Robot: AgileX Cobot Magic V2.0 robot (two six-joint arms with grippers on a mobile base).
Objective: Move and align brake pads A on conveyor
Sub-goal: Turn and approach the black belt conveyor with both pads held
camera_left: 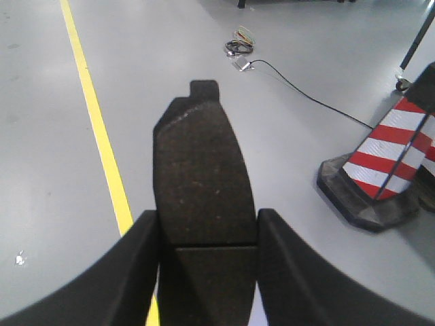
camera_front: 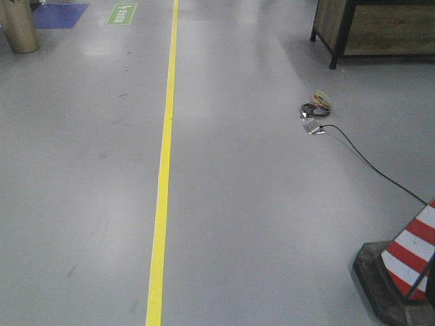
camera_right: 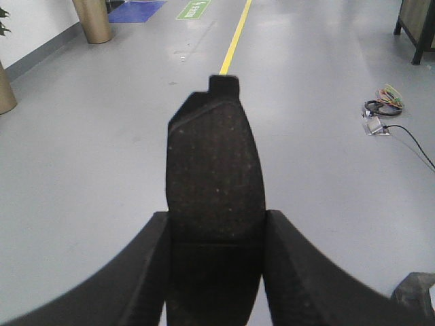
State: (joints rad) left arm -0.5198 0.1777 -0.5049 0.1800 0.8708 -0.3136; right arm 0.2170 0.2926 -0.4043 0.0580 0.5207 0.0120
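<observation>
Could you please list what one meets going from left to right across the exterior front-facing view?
Tan pillar base → blue floor patch → green floor sign → yellow floor line → bundle of coloured cables → red-and-white traffic cone.

No brake pads A in view, none in the left hand (camera_left: 207, 272), none in the right hand (camera_right: 216, 272), one red-and-white traffic cone (camera_front: 408, 261) near right, one yellow floor line (camera_front: 163, 176), one cable bundle (camera_front: 315, 109) far right.
</observation>
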